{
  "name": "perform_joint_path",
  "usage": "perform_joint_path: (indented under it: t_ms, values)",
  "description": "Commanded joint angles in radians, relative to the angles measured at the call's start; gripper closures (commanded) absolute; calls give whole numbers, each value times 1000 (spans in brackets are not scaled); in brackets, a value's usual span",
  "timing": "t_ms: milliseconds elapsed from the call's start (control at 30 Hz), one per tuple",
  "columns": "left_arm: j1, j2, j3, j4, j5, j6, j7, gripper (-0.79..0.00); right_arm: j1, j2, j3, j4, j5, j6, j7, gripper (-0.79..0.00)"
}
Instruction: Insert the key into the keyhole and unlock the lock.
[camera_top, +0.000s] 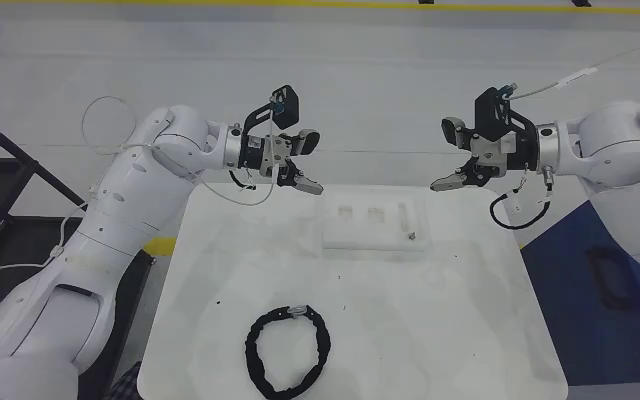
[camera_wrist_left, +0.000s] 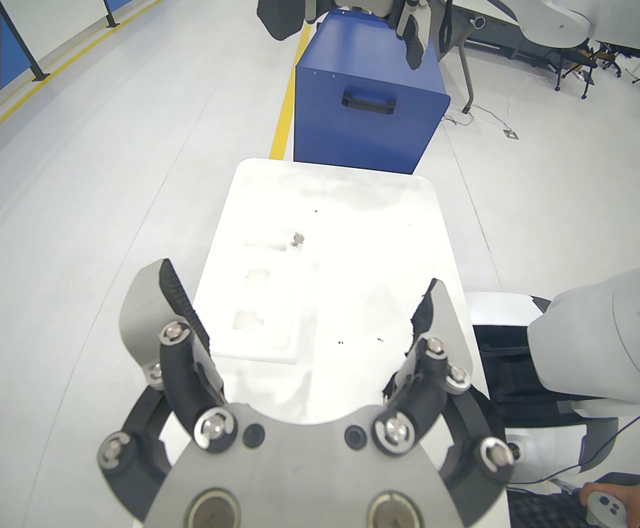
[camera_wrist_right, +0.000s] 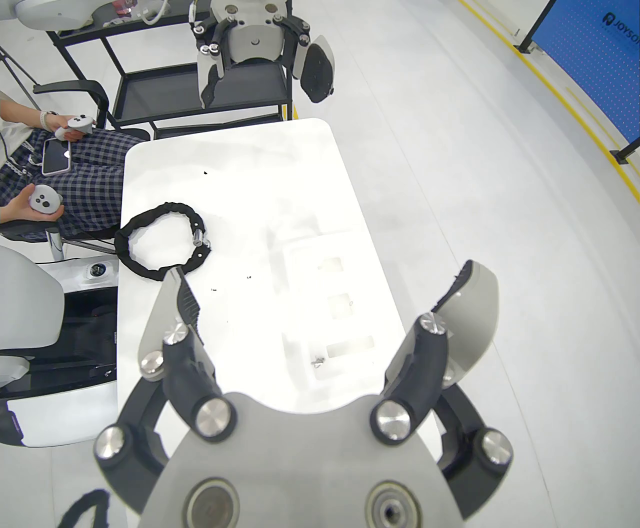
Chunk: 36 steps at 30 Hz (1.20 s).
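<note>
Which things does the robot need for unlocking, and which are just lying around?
Needed: key, black chain lock, left gripper, right gripper, both open.
Just around: white foam tray holding the key, blue box, black shelf cart.

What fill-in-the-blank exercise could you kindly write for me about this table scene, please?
1. The left gripper and the right gripper both have their fingers ___.
2. The key rests on the tray, at the end nearer the ___ gripper.
3. The tray has ___ recesses.
4. The black lock lies on the table, held by ___ gripper.
Missing words: open; right; three; neither.
</note>
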Motion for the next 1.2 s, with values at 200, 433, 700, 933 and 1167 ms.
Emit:
perform_joint_path:
  t_ms: [200,433,700,933,1167]
  values:
    - [0,0,0,0,0,0,0,-785,0,0,0,0,0,0,0,-785]
    - [0,0,0,0,0,0,0,-785,0,0,0,0,0,0,0,-785]
    - [0,0,0,0,0,0,0,-785,0,0,0,0,0,0,0,-785]
    - [0,0,0,0,0,0,0,-785,-20,-1,-5,-11,-15,24,-17,-785]
    - [0,0,0,0,0,0,0,-785,-73,-13,-46,39,-52,160,-15,-785]
